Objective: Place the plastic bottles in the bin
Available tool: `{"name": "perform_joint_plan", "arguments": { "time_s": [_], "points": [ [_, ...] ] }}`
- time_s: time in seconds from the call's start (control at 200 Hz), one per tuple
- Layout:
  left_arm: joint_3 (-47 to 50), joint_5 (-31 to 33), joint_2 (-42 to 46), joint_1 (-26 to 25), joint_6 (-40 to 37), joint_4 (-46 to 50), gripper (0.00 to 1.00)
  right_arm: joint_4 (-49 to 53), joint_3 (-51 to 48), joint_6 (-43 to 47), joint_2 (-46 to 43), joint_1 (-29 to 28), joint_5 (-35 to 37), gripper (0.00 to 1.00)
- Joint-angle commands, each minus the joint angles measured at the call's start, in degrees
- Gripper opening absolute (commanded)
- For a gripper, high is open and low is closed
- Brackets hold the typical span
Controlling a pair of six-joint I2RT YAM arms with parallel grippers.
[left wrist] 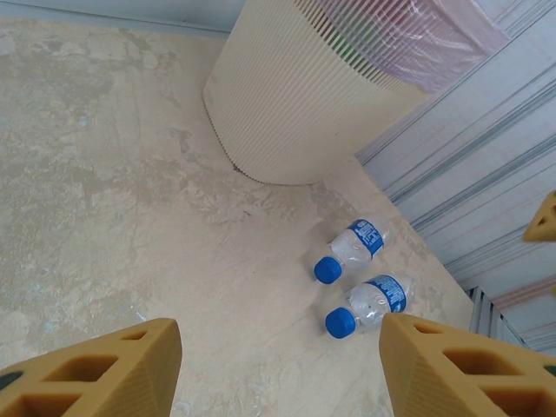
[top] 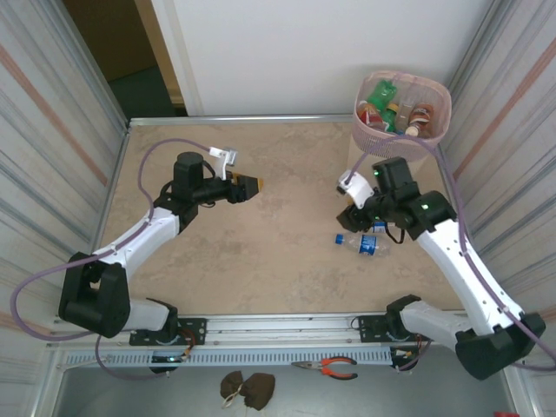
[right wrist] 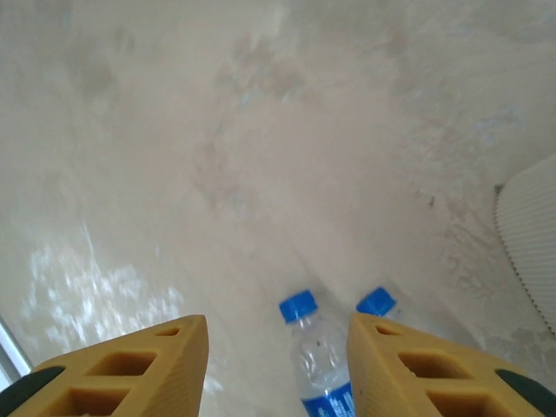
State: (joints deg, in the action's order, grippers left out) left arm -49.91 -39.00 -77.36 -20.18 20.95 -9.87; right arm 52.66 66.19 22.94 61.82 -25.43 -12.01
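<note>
The right gripper (right wrist: 276, 334) is hovering part-open and empty, with one bottle (right wrist: 317, 369) lying just below its jaws and the second bottle (right wrist: 376, 301) just beside the first. I'm thinking a closing finger risks nudging either away. The bin (right wrist: 530, 234) is standing just beyond; the left gripper (left wrist: 278, 328) is idling open, empty.

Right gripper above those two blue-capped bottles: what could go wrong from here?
The bottle under the open right gripper lies close beside a second bottle: closing could nudge that one and send it rolling. The bin looks nearly full to the rim, so a dropped bottle might bounce out.
</note>
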Motion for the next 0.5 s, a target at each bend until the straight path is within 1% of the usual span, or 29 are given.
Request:
{"name": "perform_joint_plan", "arguments": {
  "time_s": [0.0, 0.1, 0.19, 0.356, 0.496],
  "points": [
    [-2.0, -1.3, 0.1, 0.6, 0.5, -0.9, 0.62, 5.8, -0.6, 7.6, 4.5, -5.0, 8.8, 0.48],
    [-2.0, -1.4, 0.5, 0.5, 0.7, -0.7, 0.62, 6.2, -0.6, 8.2, 8.9, -8.9, 12.0, 0.5],
    [-1.9, -1.3, 0.7, 0.6, 1.0, -0.8, 0.62, 6.2, -1.2, 8.8, 13.0, -10.4, 13.6, 0.52],
    [-2.1, -1.3, 1.0, 0.6, 1.5, -0.5, 0.62, 3.7, -2.9, 9.8, 18.8, -10.7, 15.3, 0.53],
    [-2.6, -1.4, 1.4, 0.6, 1.5, 0.3, 0.62, 0.4, -4.4, 10.6, 22.4, -10.7, 15.6, 0.57]
  ]
}}
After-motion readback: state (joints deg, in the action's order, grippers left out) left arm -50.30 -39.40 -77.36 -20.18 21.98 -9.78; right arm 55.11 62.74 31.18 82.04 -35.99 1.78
